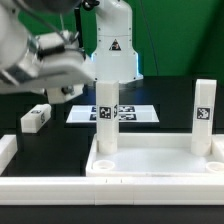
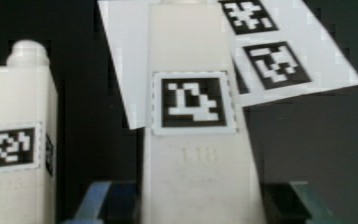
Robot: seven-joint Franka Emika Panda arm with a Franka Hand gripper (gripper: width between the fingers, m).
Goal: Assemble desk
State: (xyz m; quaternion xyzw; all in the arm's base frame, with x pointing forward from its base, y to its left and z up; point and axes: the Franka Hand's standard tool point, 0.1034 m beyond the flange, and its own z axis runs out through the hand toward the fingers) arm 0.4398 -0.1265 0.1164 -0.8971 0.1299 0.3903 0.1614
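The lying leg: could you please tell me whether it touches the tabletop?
Apart. The exterior view shows bare black table between the lying leg and the tabletop.

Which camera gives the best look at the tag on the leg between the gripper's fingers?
Wrist view: the tag is large, central and square-on. The exterior view gives no clear look at it.

Tool (image 2: pixel 197 203) clasps a tagged leg (image 2: pixel 194 100) (second leg (image 2: pixel 19 120) lies beside).
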